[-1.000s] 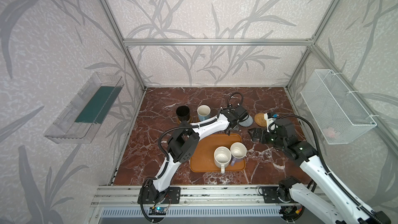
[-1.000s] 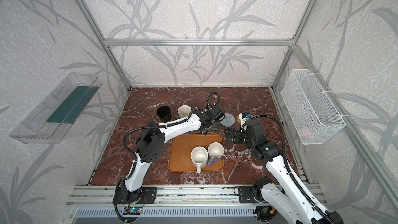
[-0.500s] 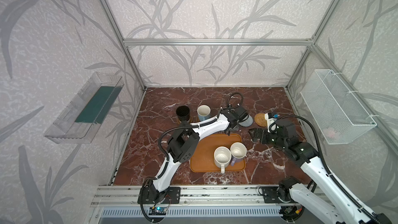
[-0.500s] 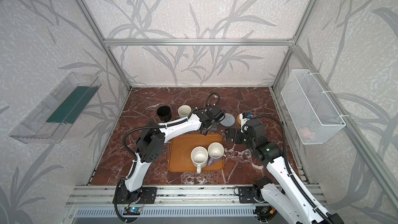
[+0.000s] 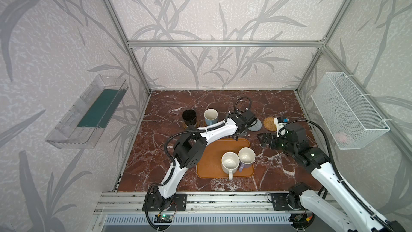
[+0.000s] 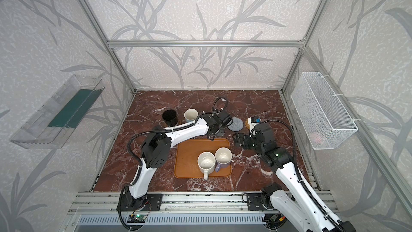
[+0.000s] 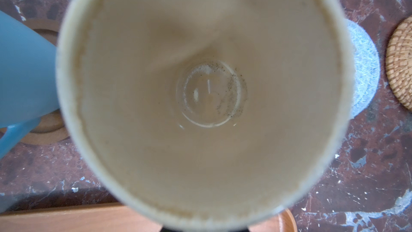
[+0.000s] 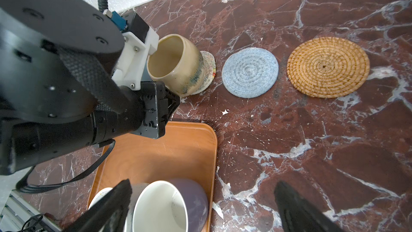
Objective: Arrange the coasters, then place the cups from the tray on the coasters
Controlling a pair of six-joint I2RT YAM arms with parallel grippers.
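Left pincer (image 8: pixel 168 99) clamped on cream-yellow mug (image 8: pixel 178 63), base at cream woven coaster (image 8: pixel 209 68); my right pincer (image 8: pixel 201 183) spread wide, empty, over tray (image 8: pixel 167 148) corner.

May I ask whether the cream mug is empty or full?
Empty: the cream mug shows a bare bottom with only dark specks.

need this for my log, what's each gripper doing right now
left gripper: closed, holding the cream mug
right gripper: open, empty
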